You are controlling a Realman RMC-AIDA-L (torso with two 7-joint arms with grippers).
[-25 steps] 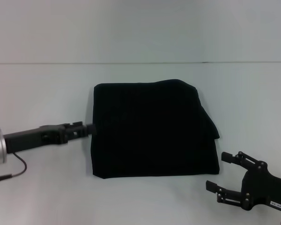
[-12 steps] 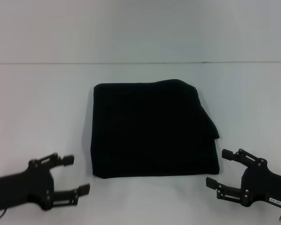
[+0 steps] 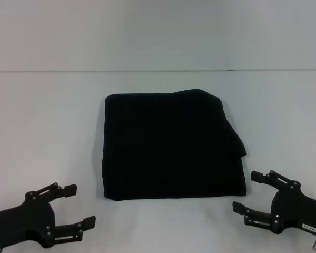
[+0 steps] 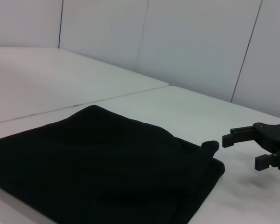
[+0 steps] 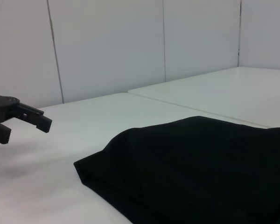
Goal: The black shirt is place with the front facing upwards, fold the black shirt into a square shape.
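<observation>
The black shirt [image 3: 171, 145] is seen folded into a roughly square bundle at the middle of the white table [image 3: 47, 121], with no lettering or label shown on its upper face. Its far and left edges are laid fairly straight, while along the right edge a layer of cloth is seen bulging outward past the rest, so that side is uneven. A seam is seen running across the table beyond the shirt's far edge. Broad bare table is left on every side of the bundle: to the left edge, to the right edge and toward the far edge, with a narrower strip between the shirt's near edge and the near edge of the table. The left gripper [image 3: 79, 207] is held at the near left corner of the table, its fingers spread wide and nothing between them, just off the shirt's near left corner and not touching it. The right gripper [image 3: 246, 192] is held at the near right corner, likewise spread wide and empty, just beside the shirt's near right corner and apart from the cloth. In each wrist view the opposite gripper is seen past the folded shirt's edge, clear of it.
</observation>
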